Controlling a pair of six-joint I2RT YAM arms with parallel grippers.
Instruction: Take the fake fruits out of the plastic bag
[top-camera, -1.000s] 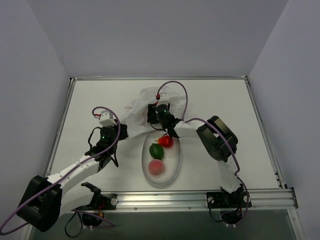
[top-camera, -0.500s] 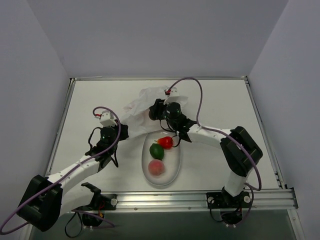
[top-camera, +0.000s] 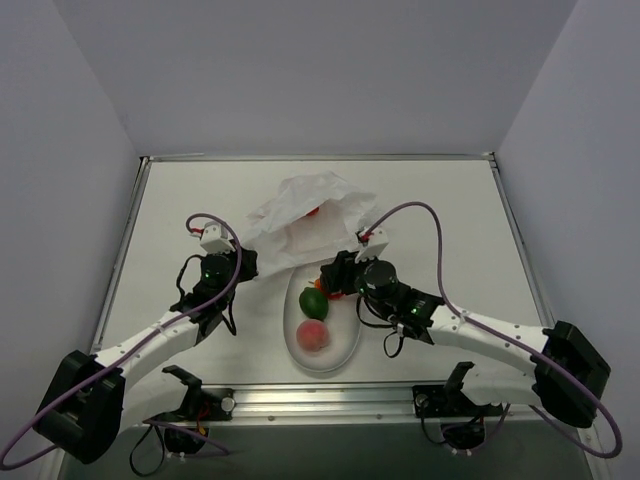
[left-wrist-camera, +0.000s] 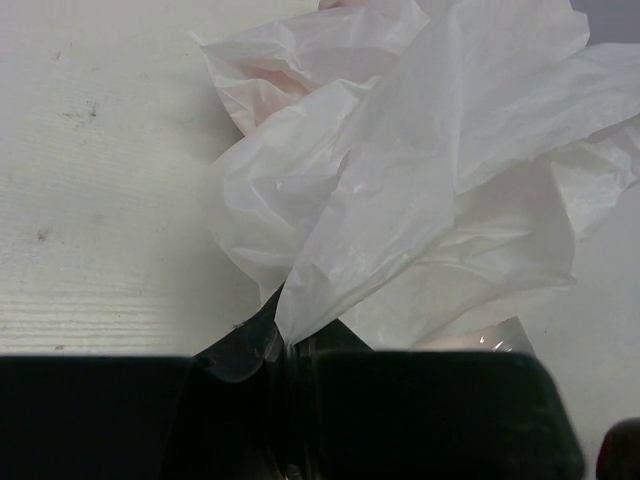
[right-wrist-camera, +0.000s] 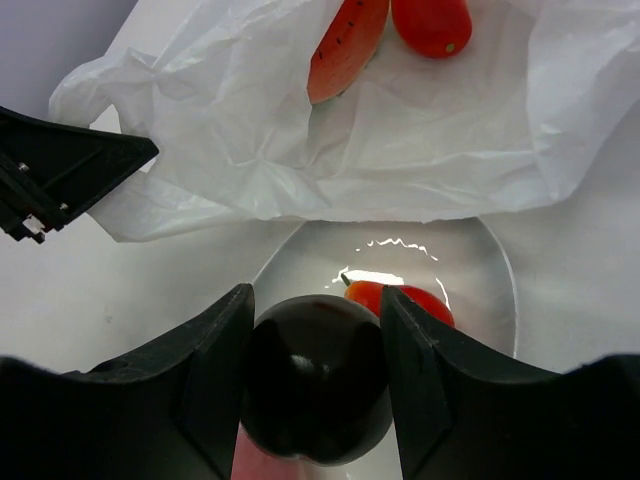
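the dark plum sits clamped between the right fingers, which are closed only to its width, above the white plate. a red piece lies on the plate just beyond it. the plastic bag lies on the bench at the plate's far end, its left corner pinched flat in the left fingers.

the step in hand looks like delivering the plum. the next move calls for lowering it onto a bare part of the plate, clear of the green fruit and the peach, then parting the fingers.

only the right wrist view shows a watermelon slice and a red fruit lying in the bag's mouth — from above there is just a red speck. the left wrist view shows the pinch, but only part of one dark fruit.
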